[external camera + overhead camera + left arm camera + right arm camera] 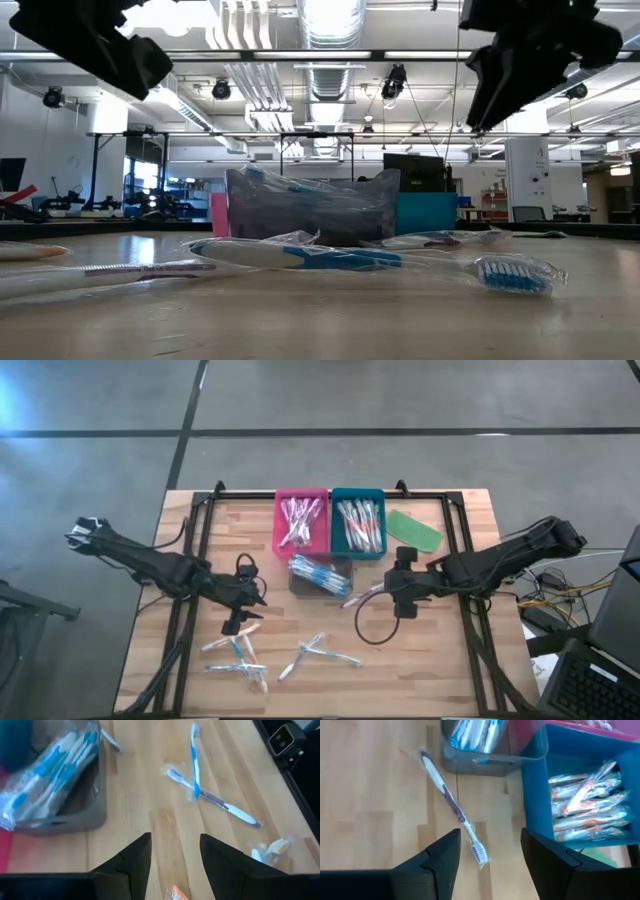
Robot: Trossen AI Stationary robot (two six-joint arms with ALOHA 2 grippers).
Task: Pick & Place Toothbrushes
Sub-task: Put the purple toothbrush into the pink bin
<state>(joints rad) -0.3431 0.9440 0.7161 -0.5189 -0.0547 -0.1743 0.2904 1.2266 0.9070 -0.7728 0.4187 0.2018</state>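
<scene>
Hovering over the table's middle, left gripper [240, 622] and right gripper [407, 607] both stand apart, holding nothing. Loose toothbrushes [322, 650] lie near the front edge; others fill 3 trays [302, 520].

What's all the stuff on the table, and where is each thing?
Pink plastic tray: one, far side of the table, full of wrapped toothbrushes.
Teal plastic tray: one, touching the pink tray's right side, wrapped toothbrushes with orange accents inside.
Grey plastic tray: one, nearer than the coloured trays, wrapped blue toothbrushes inside.
Flat green oblong piece: one, right of the teal tray.
Loose wrapped toothbrushes: several, blue and white, near side of the wooden table.
Purple-handled toothbrush: one, beside the grey tray.
Left claw: open, above the loose brushes.
Right claw: open, above the purple brush.
</scene>
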